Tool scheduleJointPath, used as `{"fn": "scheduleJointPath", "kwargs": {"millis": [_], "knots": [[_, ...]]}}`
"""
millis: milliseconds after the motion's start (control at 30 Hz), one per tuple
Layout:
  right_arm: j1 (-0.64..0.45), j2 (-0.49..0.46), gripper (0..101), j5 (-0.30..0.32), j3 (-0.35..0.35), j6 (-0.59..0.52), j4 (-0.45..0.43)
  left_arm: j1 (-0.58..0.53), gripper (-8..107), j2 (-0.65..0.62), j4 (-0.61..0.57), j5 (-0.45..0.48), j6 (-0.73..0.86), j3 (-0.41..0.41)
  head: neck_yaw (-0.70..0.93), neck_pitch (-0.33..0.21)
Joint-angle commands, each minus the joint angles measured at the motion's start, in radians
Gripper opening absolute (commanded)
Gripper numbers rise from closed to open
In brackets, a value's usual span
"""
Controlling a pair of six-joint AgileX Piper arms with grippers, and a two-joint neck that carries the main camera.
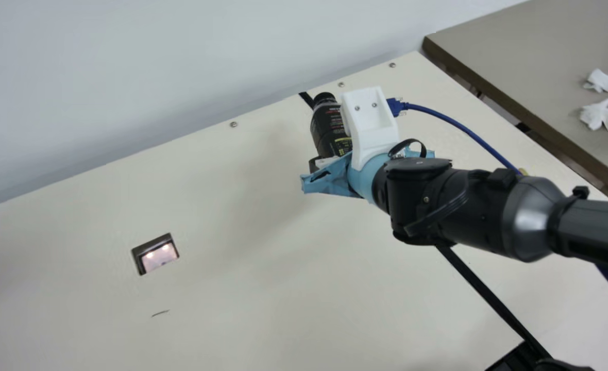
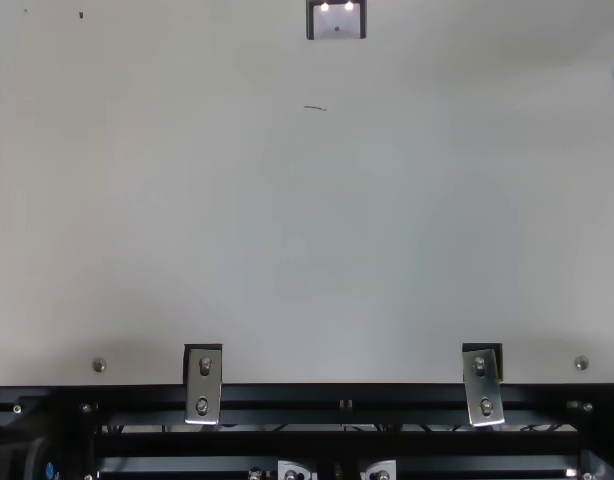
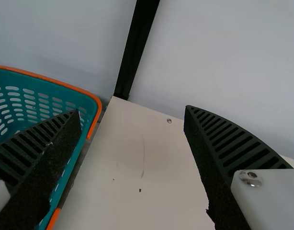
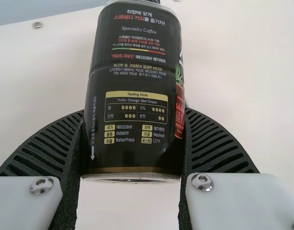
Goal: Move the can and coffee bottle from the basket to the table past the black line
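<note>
Right wrist view: right gripper [image 4: 134, 112] clamped on bottle [image 4: 132, 62]. Main view: bottle near black line [image 1: 482, 288]. Placing likely underway; next, steady it upright past line, release. Left gripper [image 3: 130, 110]: fingers apart.

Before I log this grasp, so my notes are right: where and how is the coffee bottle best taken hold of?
I'd grip the bottle low on its body, from the printed side, one finger on each flank, as the right tool does. The body is round and wide there, while the cap end is narrower and likely gives less hold.
</note>
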Motion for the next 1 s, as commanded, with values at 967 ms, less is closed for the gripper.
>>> {"fn": "scheduleJointPath", "kwargs": {"millis": [967], "knots": [[-0.493, 0.111, 0, -0.146, -0.051, -0.657, 0.508, 0.000, 90, 0.000, 0.000, 0.000, 0.000, 0.000, -0.012, -0.021]]}}
